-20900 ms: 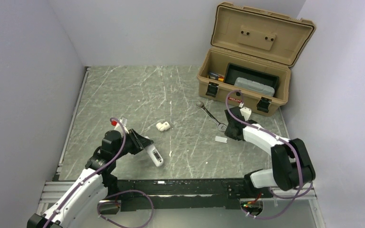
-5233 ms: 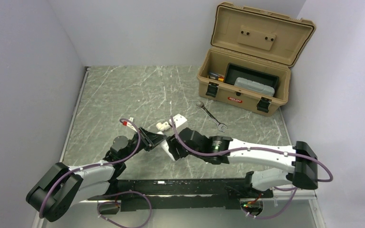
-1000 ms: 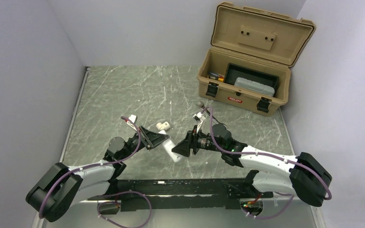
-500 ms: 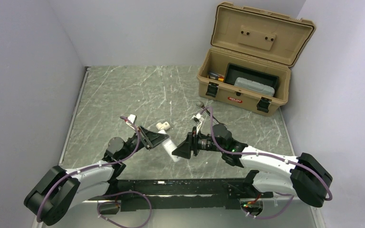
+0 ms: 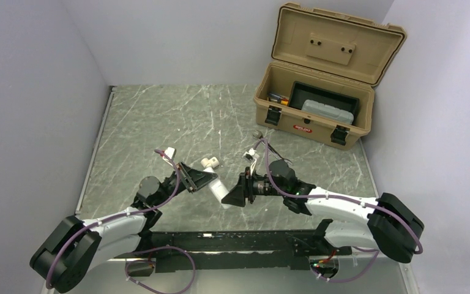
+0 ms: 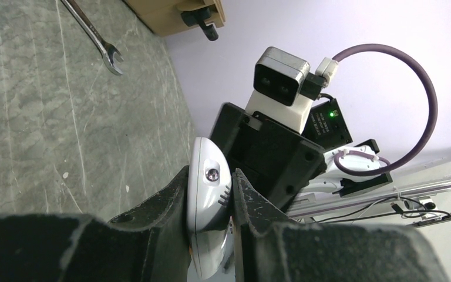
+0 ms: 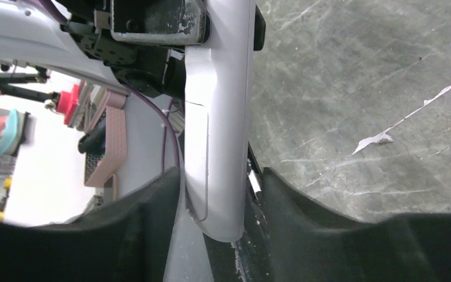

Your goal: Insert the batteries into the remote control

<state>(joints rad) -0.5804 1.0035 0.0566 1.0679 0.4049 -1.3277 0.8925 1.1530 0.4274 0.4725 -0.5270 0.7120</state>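
Observation:
The white remote control (image 5: 218, 187) hangs above the table's near middle, with my left gripper (image 5: 205, 179) shut on its upper part. In the left wrist view the remote control (image 6: 205, 158) is pinched edge-on between both pads of my left gripper (image 6: 210, 176). My right gripper (image 5: 227, 197) faces it from the right and straddles its free lower end. In the right wrist view the remote control (image 7: 220, 88) lies between the jaws of my right gripper (image 7: 222, 173). The left finger is against it and a thin gap shows at the right finger. The batteries are out of view.
A stubby white pipe fitting (image 5: 209, 162) lies just behind the left gripper. A silver wrench (image 6: 94, 35) lies on the grey table (image 5: 159, 116), partly covered by the right arm from above. An open tan toolbox (image 5: 318, 122) stands at the back right.
My right gripper has slid a little left over the remote's lower end and its jaws have narrowed slightly. The left arm and the remote have hardly moved.

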